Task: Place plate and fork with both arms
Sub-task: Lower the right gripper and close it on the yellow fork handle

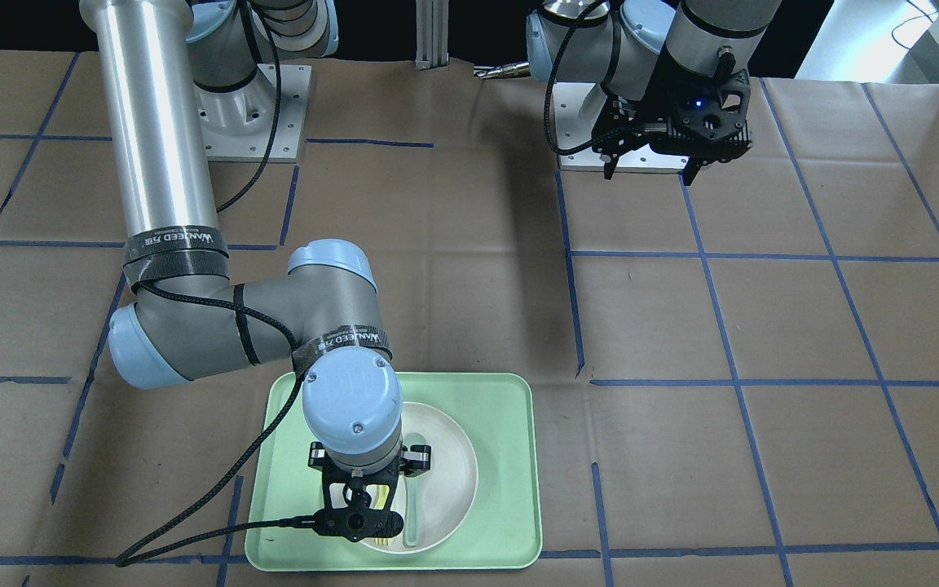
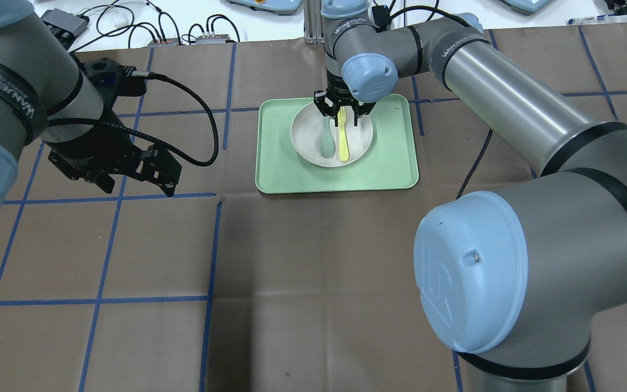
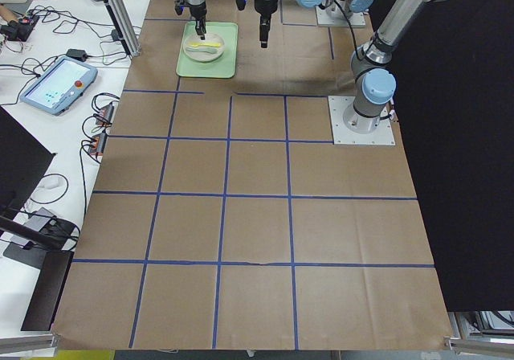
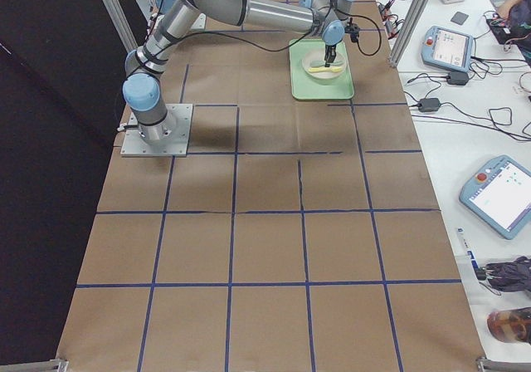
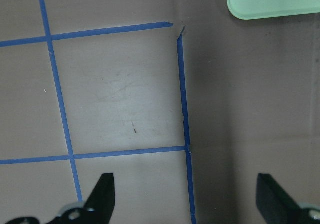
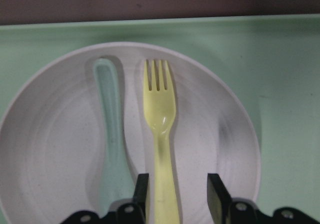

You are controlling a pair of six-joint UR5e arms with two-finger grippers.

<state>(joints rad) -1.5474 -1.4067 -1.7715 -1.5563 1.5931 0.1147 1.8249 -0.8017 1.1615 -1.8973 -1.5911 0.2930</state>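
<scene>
Fork [image 6: 160, 114] lay flat in the plate [image 6: 60, 149], just beside a grey-green spoon [image 6: 111, 114] (the two nearly parallel). That plate sat on the mint-green tray [image 6: 285, 74]. The right gripper [image 6: 178, 184] hung low over the plate, its jaws partly open and astride the fork's handle; one finger was at the handle's edge and the other stood clear, so nothing was clamped. The left gripper [image 5: 184, 186] hovered well apart from the tray, over the brown paper table [image 5: 125, 99], jaws spread wide and holding nothing.
</scene>
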